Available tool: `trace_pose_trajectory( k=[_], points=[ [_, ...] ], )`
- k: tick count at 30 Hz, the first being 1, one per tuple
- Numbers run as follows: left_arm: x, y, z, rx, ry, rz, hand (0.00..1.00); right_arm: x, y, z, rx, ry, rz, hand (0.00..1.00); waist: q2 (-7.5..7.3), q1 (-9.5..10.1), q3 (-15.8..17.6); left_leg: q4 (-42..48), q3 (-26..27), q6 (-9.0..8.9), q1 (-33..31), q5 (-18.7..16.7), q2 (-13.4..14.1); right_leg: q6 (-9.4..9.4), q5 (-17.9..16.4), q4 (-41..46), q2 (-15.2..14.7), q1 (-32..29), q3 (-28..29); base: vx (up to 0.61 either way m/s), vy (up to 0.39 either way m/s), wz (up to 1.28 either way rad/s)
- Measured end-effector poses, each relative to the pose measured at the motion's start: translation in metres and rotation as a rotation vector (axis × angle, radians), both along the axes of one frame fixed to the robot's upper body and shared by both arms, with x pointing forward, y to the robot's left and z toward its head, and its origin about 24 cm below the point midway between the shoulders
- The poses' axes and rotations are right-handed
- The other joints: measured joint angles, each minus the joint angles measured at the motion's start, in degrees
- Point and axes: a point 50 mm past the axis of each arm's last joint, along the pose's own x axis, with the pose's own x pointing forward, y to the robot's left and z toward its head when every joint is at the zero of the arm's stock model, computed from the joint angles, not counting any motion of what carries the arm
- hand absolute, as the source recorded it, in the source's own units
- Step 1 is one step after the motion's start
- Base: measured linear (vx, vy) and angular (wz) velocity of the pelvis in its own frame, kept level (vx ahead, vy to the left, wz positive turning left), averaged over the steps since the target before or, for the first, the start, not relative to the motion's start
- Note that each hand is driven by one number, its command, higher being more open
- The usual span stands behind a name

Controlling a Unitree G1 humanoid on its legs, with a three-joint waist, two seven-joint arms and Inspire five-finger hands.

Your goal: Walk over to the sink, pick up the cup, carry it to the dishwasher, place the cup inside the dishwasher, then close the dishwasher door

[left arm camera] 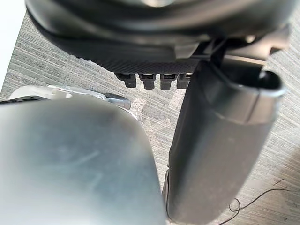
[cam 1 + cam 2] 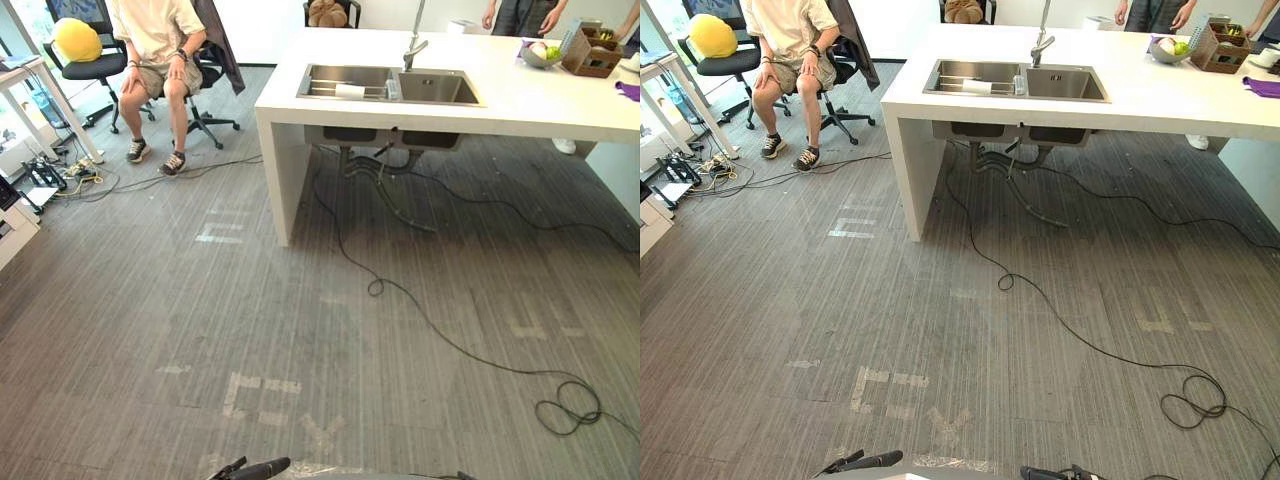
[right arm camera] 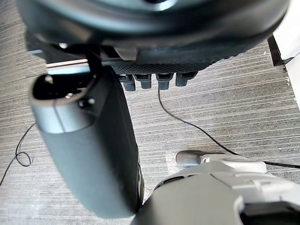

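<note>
Left eye view: the cup (image 2: 350,91), seemingly the white thing lying on its side in the sink (image 2: 440,90), sat at 12 o'clock; it was out of my grasp. Right eye view: the surface (image 2: 1160,95), its near corner at 11 o'clock, could clip me. Wrist views: left hand (image 1: 220,140) and right hand (image 3: 89,150) hung loosely spread, empty.

With both eyes we look down and forward from head height across the floor (image 2: 300,330) to the far bench (image 2: 520,105) and its sink (image 2: 440,88), the two views sharing this, slightly offset. Our wrist cameras look from very close along the left robot hand (image 1: 154,42) and right robot hand (image 3: 154,47), down at the floor.
</note>
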Motion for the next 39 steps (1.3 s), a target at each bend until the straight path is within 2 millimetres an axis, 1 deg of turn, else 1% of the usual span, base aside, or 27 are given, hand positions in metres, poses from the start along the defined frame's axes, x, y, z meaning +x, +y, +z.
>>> trace_pose_trajectory(
  k=[3,7,14,16,17,18,19,20,21,22,23,24,25,26,27,28,29,30,31,32,33,34,35,36,37,38,39],
  points=[
    [-0.002,0.000,0.000,-0.010,0.003,0.035,1.00,0.001,0.000,0.000,0.012,-0.013,-0.007,1.00,-0.06,0.00,0.01,-0.02,0.02,0.00,0.09,0.00,0.00,-0.01,0.00,0.00,0.00,0.01,0.00,-0.05,-0.022,0.00],
    [-0.003,0.000,0.000,-0.023,0.000,0.082,1.00,0.002,0.003,0.000,0.032,-0.022,-0.002,1.00,-0.52,0.06,0.29,-0.03,0.08,0.00,0.19,0.00,0.00,-0.03,0.02,-0.01,0.00,0.00,0.03,-0.04,-0.019,-0.01],
    [-0.004,0.001,0.000,-0.044,-0.005,0.108,1.00,0.003,0.004,0.000,0.032,-0.049,-0.024,1.00,-0.88,0.09,0.43,-0.03,-0.33,0.04,0.04,0.00,-0.35,0.10,-0.07,0.18,-0.36,-0.05,-0.39,-0.02,-0.010,0.03],
    [-0.003,0.000,0.000,-0.067,-0.010,0.111,1.00,0.004,0.003,0.001,0.024,-0.060,-0.035,1.00,-0.89,-0.12,0.53,0.04,-0.79,0.17,-0.07,-0.10,-0.66,0.56,-2.74,4.90,-1.19,-1.84,-0.99,-0.03,-0.002,0.22],
    [-0.002,0.000,0.001,-0.090,-0.020,0.110,1.00,0.003,0.005,0.001,0.026,-0.084,-0.075,1.00,-1.18,-0.54,0.60,0.42,-1.85,1.17,-0.04,-0.60,-1.53,1.42,-7.08,12.64,-3.10,-4.60,-2.32,-0.02,0.007,0.39],
    [0.000,0.000,0.001,-0.098,-0.027,0.110,1.00,0.003,0.005,0.001,0.027,-0.100,-0.098,1.00,-1.42,-0.67,0.72,0.73,-1.91,1.79,-0.03,-0.92,-2.03,2.01,-8.81,16.28,-4.24,-5.76,-2.82,-0.03,0.042,0.44],
    [0.002,0.000,0.002,-0.108,-0.040,0.120,1.00,0.005,0.005,0.002,0.026,-0.130,-0.121,1.00,-1.61,-0.63,0.90,1.16,-2.19,3.03,0.05,-1.69,-3.00,3.55,-11.21,24.28,-6.54,-9.10,-3.70,-0.01,0.060,0.18],
    [0.002,-0.001,0.002,-0.109,-0.043,0.120,1.00,0.006,0.004,0.003,0.025,-0.143,-0.126,1.00,-1.55,-0.64,0.93,1.19,-2.09,3.36,0.05,-1.81,-3.39,3.35,-11.68,28.88,-7.59,-11.25,-3.77,-0.01,0.101,0.06],
    [0.003,0.001,0.002,-0.104,-0.042,0.115,1.00,0.014,0.003,0.005,0.025,-0.191,-0.142,1.00,-1.92,-0.75,1.29,1.17,-2.11,4.24,0.51,-1.78,-4.53,1.94,-12.08,39.70,-10.24,-16.63,-4.28,0.02,0.074,-0.01],
    [0.003,0.002,0.002,-0.102,-0.040,0.117,1.00,0.015,0.003,0.006,0.024,-0.202,-0.146,1.00,-1.92,-0.99,1.57,1.07,-2.35,4.71,1.13,-1.66,-4.80,1.81,-12.26,41.66,-10.79,-17.44,-4.27,0.08,0.060,0.07],
    [0.002,0.002,0.002,-0.101,-0.032,0.119,1.00,0.016,0.002,0.006,0.022,-0.208,-0.148,1.00,-1.65,-1.40,1.81,1.16,-2.81,4.86,1.93,-1.69,-4.81,2.37,-13.00,41.75,-10.73,-17.46,-4.10,0.10,0.017,0.17],
    [0.002,0.001,0.002,-0.099,-0.024,0.116,1.00,0.016,0.002,0.006,0.022,-0.212,-0.152,1.00,-1.48,-1.64,1.78,1.46,-3.31,4.61,2.42,-2.08,-4.23,2.26,-13.65,38.96,-9.92,-17.22,-4.29,0.17,-0.007,0.19],
    [0.005,0.000,0.002,-0.097,-0.025,0.116,1.00,0.016,0.002,0.006,0.026,-0.215,-0.163,1.00,-1.23,-1.63,2.07,1.57,-3.62,4.27,2.84,-2.61,-2.86,2.21,-13.63,34.98,-8.52,-17.37,-5.26,0.14,-0.028,0.13],
    [0.006,0.000,0.002,-0.098,-0.026,0.115,1.00,0.017,0.003,0.006,0.030,-0.219,-0.167,1.00,-0.72,-1.62,2.33,1.62,-3.73,4.33,3.29,-3.23,-1.95,2.04,-13.49,33.02,-7.57,-17.50,-5.80,0.18,-0.073,0.03],
    [0.008,0.000,0.003,-0.100,-0.027,0.112,1.00,0.018,0.003,0.006,0.035,-0.227,-0.169,1.00,-0.66,-1.62,3.21,2.05,-3.78,3.53,4.06,-4.41,0.16,1.91,-12.90,29.31,-5.46,-18.37,-6.51,0.13,-0.082,-0.04],
    [0.009,0.001,0.003,-0.098,-0.026,0.105,1.00,0.019,0.003,0.007,0.039,-0.235,-0.172,1.00,-0.64,-1.67,3.36,2.62,-3.67,2.74,4.26,-5.49,1.68,1.80,-10.96,26.06,-3.90,-19.65,-6.56,0.25,-0.164,-0.05],
    [0.011,0.003,0.003,-0.087,-0.027,0.090,1.00,0.020,0.004,0.007,0.044,-0.246,-0.173,1.00,-0.87,-1.97,3.69,3.46,-3.66,1.64,4.75,-7.02,3.45,1.73,-6.96,20.94,-2.20,-21.19,-6.35,0.19,-0.121,-0.03],
    [0.011,0.004,0.003,-0.079,-0.024,0.080,1.00,0.020,0.004,0.007,0.047,-0.251,-0.178,1.00,-1.03,-2.19,3.92,3.74,-3.69,1.10,5.23,-7.78,4.11,1.73,-4.66,18.22,-1.69,-21.81,-6.09,0.35,-0.232,0.03],
    [0.010,0.007,0.003,-0.065,-0.022,0.074,1.00,0.020,0.007,0.006,0.061,-0.258,-0.194,1.00,-1.72,-2.69,4.38,4.21,-3.80,0.01,6.51,-9.48,4.66,2.54,-0.20,12.66,-1.39,-22.74,-5.04,0.27,-0.186,0.07],
    [0.010,0.012,0.004,-0.058,-0.019,0.076,1.00,0.019,0.011,0.006,0.077,-0.263,-0.214,1.00,-2.65,-2.82,4.85,4.85,-3.81,-0.80,7.67,-11.22,4.31,2.87,1.84,9.80,-1.93,-22.94,-4.05,0.53,-0.358,0.07],
    [0.009,0.015,0.004,-0.053,-0.017,0.077,1.00,0.017,0.012,0.005,0.091,-0.267,-0.248,1.00,-3.13,-2.77,5.59,7.34,-3.90,-1.95,9.37,-14.56,4.10,1.30,6.05,11.51,-3.29,-23.16,-3.59,0.42,-0.288,0.09],
    [0.009,0.012,0.003,-0.060,-0.013,0.079,1.00,0.017,0.010,0.006,0.091,-0.273,-0.260,1.00,-2.85,-3.09,5.46,8.69,-4.00,-2.02,9.85,-15.96,4.94,0.17,7.12,14.07,-3.03,-23.38,-4.03,0.42,-0.293,0.20],
    [0.008,0.004,0.001,-0.077,-0.009,0.084,1.00,0.017,0.005,0.007,0.081,-0.283,-0.269,1.00,-1.10,-3.47,5.32,10.32,-4.22,-2.51,10.06,-17.39,6.25,-1.04,6.37,17.66,-2.12,-24.17,-4.72,0.35,-0.217,0.17],
    [0.009,-0.001,0.000,-0.072,-0.020,0.086,1.00,0.023,0.001,0.008,0.079,-0.294,-0.254,1.00,0.46,-3.24,4.98,14.38,-4.19,-2.51,9.44,-17.60,7.91,-5.22,3.57,20.85,-0.79,-24.57,-5.46,0.35,-0.210,0.11],
    [0.010,-0.002,0.000,-0.072,-0.026,0.093,1.00,0.023,0.000,0.008,0.082,-0.291,-0.248,1.00,0.82,-3.16,4.76,16.64,-4.19,-2.65,8.59,-17.29,8.52,-6.43,2.75,21.07,-0.29,-24.30,-5.81,0.54,-0.334,0.02],
    [0.012,-0.002,0.001,-0.074,-0.035,0.102,1.00,0.025,-0.002,0.009,0.090,-0.291,-0.239,1.00,1.30,-3.00,4.46,20.89,-4.29,-2.82,6.90,-16.29,9.53,-8.06,1.49,20.92,0.60,-23.40,-6.45,0.44,-0.287,0.08],
    [0.014,-0.002,0.001,-0.074,-0.041,0.099,1.00,0.024,-0.002,0.009,0.096,-0.278,-0.237,1.00,1.71,-2.95,4.14,24.41,-4.59,-3.39,5.56,-15.36,10.24,-8.15,0.38,20.80,1.21,-22.78,-6.82,0.51,-0.317,0.11]
  ],
)
